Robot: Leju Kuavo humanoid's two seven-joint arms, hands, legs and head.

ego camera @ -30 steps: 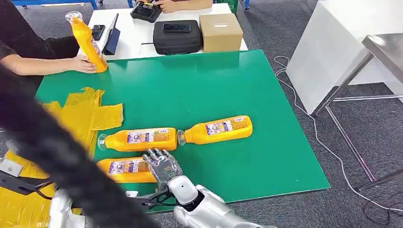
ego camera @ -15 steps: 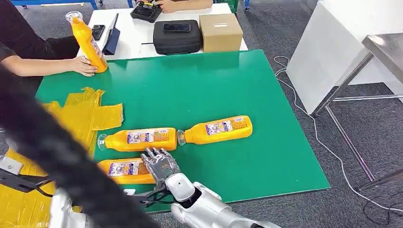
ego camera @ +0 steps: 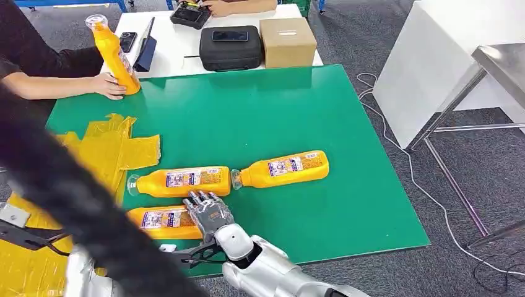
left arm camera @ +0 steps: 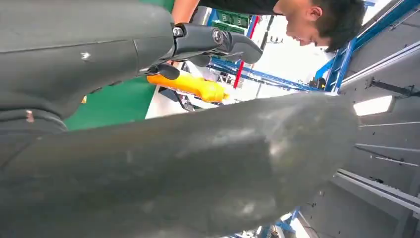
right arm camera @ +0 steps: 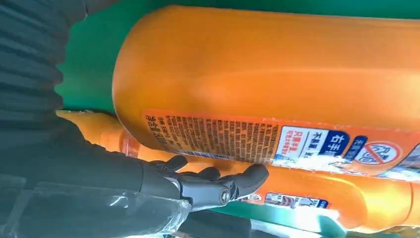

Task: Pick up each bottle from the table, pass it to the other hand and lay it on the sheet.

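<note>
A yellow sheet point(ego camera: 105, 151) is seen at the left edge of the green table point(ego camera: 266, 117) in the head view, partly hidden by a dark blurred arm across the foreground. Behind it, at the far left corner, an upright bottle point(ego camera: 114, 55) is held at its base by a person's hand point(ego camera: 108, 85). The same upright bottle is seen small and far in the left wrist view, past the left hand point(left arm camera: 208, 44), whose dark fingers are stretched out with nothing between them. Near the front of the table three bottles are lying on their sides. The front bottle point(ego camera: 162, 221) is closest to the robot, and its right end is covered by the right hand point(ego camera: 209, 213), which is laid on it with fingers spread forward. Whether this bottle is really gripped cannot be told from the head view. In the right wrist view the fingers point(right arm camera: 213, 183) are shown in front of the middle bottle, just below the label of the front bottle point(ego camera: 179, 181), which is very close and big there. The right bottle point(ego camera: 282, 168) is lying beside the middle one, cap toward its base, and is not touched by any hand.
</note>
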